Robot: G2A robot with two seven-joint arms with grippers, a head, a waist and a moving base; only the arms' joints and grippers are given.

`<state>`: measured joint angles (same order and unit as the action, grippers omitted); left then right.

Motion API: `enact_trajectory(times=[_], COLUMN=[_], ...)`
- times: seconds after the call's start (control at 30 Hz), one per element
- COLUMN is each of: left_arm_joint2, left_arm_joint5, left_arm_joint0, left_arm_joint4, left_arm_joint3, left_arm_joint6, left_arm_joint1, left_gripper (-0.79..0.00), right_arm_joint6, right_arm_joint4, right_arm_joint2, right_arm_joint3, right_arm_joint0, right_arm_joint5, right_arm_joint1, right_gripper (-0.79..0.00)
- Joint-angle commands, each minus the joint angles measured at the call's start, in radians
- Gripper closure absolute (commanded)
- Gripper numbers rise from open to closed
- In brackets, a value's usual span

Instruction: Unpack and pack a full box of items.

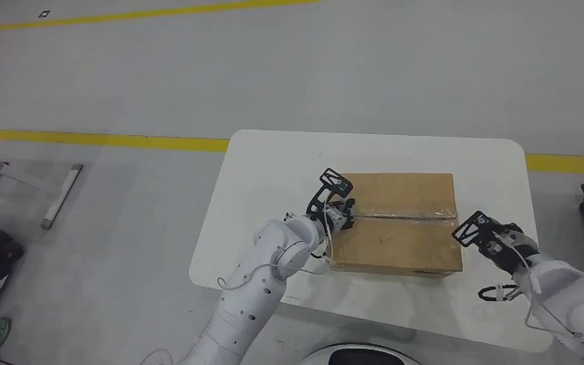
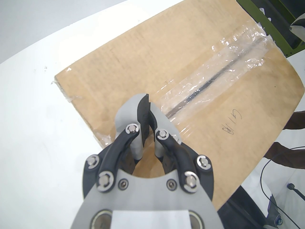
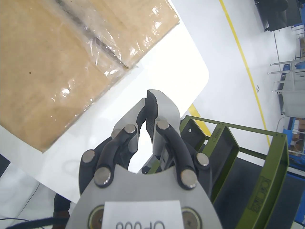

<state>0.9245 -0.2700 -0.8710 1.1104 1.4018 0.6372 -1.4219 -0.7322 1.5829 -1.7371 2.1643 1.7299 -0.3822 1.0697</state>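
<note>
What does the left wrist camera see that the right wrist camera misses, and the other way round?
Left wrist view: the left gripper, shut, above the taped seam at one end of the cardboard box, and a handwritten mark on a flap. Right wrist view: the right gripper, shut, past the box's other end, with desks and chairs in the room beyond. Both: the box, its taped seam and the white table.

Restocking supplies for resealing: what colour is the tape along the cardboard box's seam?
The tape is clear, glossy and wrinkled; the left wrist view shows it best.
</note>
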Motion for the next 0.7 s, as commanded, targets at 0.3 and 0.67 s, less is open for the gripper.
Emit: enact_trajectory(times=[0.3, 0.67], left_arm_joint2=[0.0, 0.004], left_arm_joint5=[0.004, 0.001], left_arm_joint0=[-0.003, -0.014], left_arm_joint4=[0.002, 0.006], left_arm_joint3=[0.009, 0.023], left_arm_joint6=[-0.001, 0.002], left_arm_joint1=[-0.001, 0.0], left_gripper=[0.0, 0.0], right_arm_joint6=[0.034, 0.083], right_arm_joint4=[-0.133, -0.351], right_arm_joint2=[-0.155, -0.267], right_arm_joint3=[-0.016, -0.057], right_arm_joint0=[0.061, 0.093], right_arm_joint5=[-0.02, -0.08], right_arm_joint1=[0.001, 0.002], right_gripper=[-0.262, -0.366])
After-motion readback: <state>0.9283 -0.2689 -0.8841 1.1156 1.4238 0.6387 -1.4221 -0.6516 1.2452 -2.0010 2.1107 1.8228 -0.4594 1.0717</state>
